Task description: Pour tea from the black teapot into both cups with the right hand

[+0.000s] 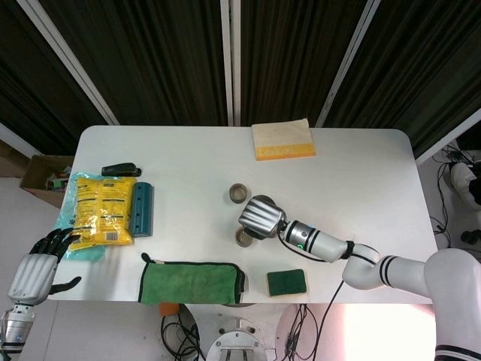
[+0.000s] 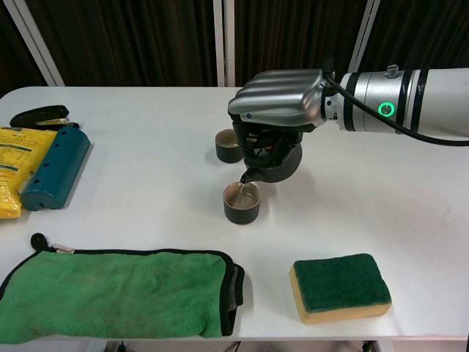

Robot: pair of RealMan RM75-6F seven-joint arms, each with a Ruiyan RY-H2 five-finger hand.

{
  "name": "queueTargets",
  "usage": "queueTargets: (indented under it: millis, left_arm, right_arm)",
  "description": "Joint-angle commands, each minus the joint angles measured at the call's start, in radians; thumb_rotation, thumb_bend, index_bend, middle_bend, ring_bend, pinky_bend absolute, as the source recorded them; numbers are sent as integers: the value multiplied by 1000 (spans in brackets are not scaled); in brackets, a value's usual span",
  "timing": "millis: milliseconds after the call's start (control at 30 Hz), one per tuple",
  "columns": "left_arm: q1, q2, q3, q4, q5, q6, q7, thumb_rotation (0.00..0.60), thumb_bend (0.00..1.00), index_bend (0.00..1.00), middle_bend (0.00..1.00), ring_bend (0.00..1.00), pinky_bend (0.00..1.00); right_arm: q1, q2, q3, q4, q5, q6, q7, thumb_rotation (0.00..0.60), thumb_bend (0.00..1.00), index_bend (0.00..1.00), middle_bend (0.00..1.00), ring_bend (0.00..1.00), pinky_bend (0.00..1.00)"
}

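Setting: robotics lab or test bay, not a home. White table (image 1: 361, 173) with rounded corners stands before dark ribbed curtains (image 1: 158, 60) hung between pale metal posts (image 1: 230, 60), forming a staged backdrop. Loose cables (image 1: 180, 331) lie on the floor under the table's near edge. An open cardboard box (image 1: 41, 177) of odds and ends sits on the floor beside the table. Props on the table are assorted, unrelated household items.
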Motion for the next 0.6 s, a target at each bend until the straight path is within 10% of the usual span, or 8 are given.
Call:
queueTargets:
  millis: [33,600]
  left_arm:
    - [0,0,0,0,0,0,0,600,70,205,107,89,219]
    - [-1,3,-1,-5,-1,-2,3,600,70,205,107,89,219]
  right_arm:
    - [0,0,0,1,1,-1,-3,600,477,1000,1000,1000,764]
    - [-1,-10,-3,16,-4,3,-32,600,477,1000,1000,1000,764]
